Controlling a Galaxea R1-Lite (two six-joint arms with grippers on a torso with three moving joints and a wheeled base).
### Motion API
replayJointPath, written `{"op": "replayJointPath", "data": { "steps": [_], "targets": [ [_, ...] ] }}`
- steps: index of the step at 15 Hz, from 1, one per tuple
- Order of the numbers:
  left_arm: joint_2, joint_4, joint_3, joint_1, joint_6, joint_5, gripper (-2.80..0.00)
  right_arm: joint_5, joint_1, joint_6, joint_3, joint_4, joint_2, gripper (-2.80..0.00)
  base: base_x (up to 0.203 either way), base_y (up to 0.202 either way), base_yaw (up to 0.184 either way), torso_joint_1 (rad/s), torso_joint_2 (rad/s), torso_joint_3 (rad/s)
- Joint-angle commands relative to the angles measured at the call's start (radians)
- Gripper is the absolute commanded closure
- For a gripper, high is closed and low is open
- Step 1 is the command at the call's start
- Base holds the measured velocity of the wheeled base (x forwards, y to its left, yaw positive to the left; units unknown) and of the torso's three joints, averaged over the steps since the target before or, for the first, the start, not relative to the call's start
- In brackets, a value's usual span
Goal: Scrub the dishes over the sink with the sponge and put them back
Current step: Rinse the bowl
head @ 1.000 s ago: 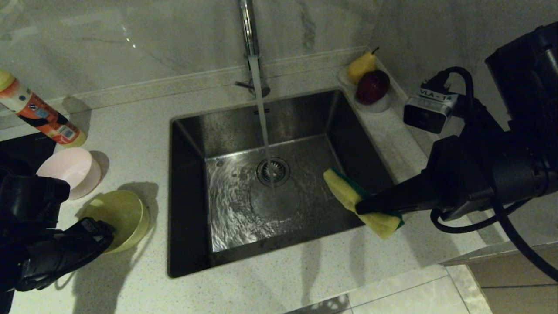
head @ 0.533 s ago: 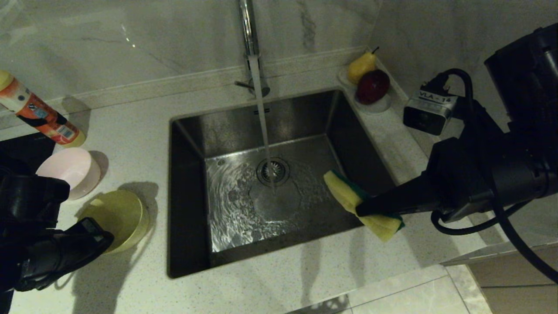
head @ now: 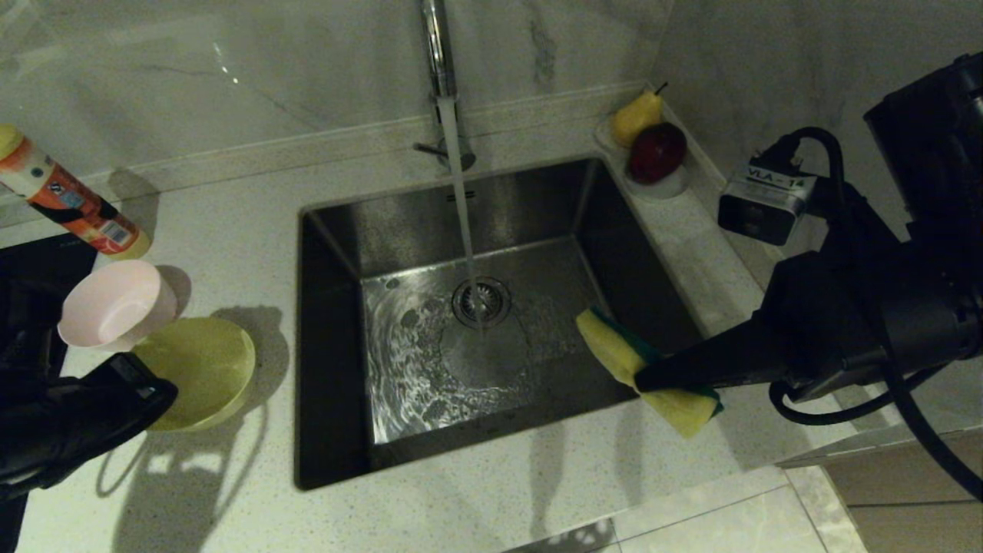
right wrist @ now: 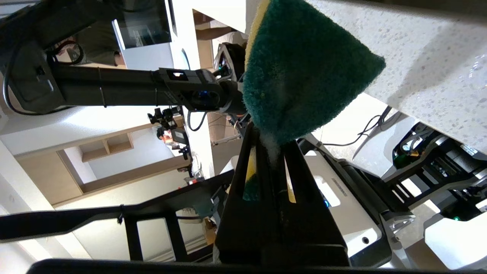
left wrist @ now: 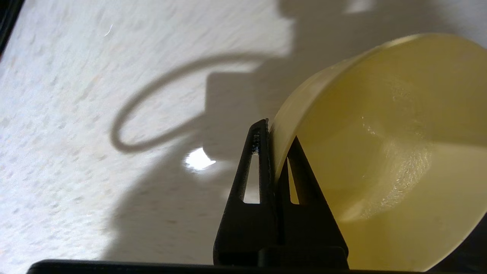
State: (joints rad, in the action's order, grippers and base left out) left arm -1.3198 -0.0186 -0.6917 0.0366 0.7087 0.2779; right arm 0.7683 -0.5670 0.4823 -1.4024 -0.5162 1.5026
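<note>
Left claw [left wrist: 272, 152] clamps the yellow bowl's [head: 201, 369] rim, left of the sink [head: 338, 230]; right claw [head: 641, 376] clamps the sponge [head: 614, 349] over its right edge.

Sink [head: 338, 253]: basin floor open; water stream [head: 463, 215] falls mid-basin. Sponge [head: 641, 372] overhangs the right rim. Left desk [head: 230, 223] crowded (pink bowl [head: 115, 305], yellow bowl [head: 201, 370], bottle [head: 69, 203]); front strip bare.

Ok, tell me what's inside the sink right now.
Inside the sink: running water from the tap hitting the strainer drain, rippling across the floor. No dishes there. The sponge, held by the right gripper, hides part of the sink's right edge.
</note>
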Motion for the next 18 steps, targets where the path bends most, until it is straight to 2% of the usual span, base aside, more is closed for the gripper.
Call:
{"op": "replayJointPath", "data": {
  "steps": [1,3,6,8,11,13,15,18],
  "targets": [
    [0.102,0.038,-0.066,-0.003,0.002,-0.058,0.00,0.003,0.000,0.004,0.010,-0.001,-0.007,0.00,0.000,0.000,0.000,0.000,0.00,0.000],
    [0.112,0.061,-0.123,-0.030,-0.007,-0.149,0.00,0.002,0.001,0.002,0.015,0.004,-0.016,0.00,0.000,0.000,0.000,0.000,0.00,0.000],
    [0.009,0.057,-0.221,-0.094,-0.022,-0.163,0.00,0.003,0.006,-0.002,0.005,0.007,-0.022,0.00,0.000,0.000,0.000,0.000,0.00,0.000],
    [-0.083,0.056,-0.287,-0.183,-0.029,-0.138,0.00,0.002,0.007,0.002,0.008,0.007,-0.031,0.00,0.000,0.000,0.000,0.000,0.00,0.000],
    [-0.244,0.054,-0.389,-0.307,-0.049,-0.037,0.00,0.006,0.039,0.000,0.030,0.006,-0.067,0.00,0.000,0.000,0.000,0.000,0.00,0.000],
    [-0.322,0.048,-0.484,-0.387,-0.070,-0.009,0.00,0.009,0.060,0.005,0.033,0.005,-0.096,0.00,0.000,0.000,0.000,0.000,0.00,0.000],
    [-0.379,0.032,-0.506,-0.445,-0.072,0.003,0.00,0.020,0.081,0.005,0.047,0.006,-0.120,0.00,0.000,0.000,0.000,0.000,0.00,0.000],
    [-0.410,-0.100,-0.502,-0.471,-0.079,0.004,0.00,0.058,0.135,0.003,0.088,0.017,-0.148,0.00,0.000,0.000,0.000,0.000,0.00,0.000]
  ]
}}
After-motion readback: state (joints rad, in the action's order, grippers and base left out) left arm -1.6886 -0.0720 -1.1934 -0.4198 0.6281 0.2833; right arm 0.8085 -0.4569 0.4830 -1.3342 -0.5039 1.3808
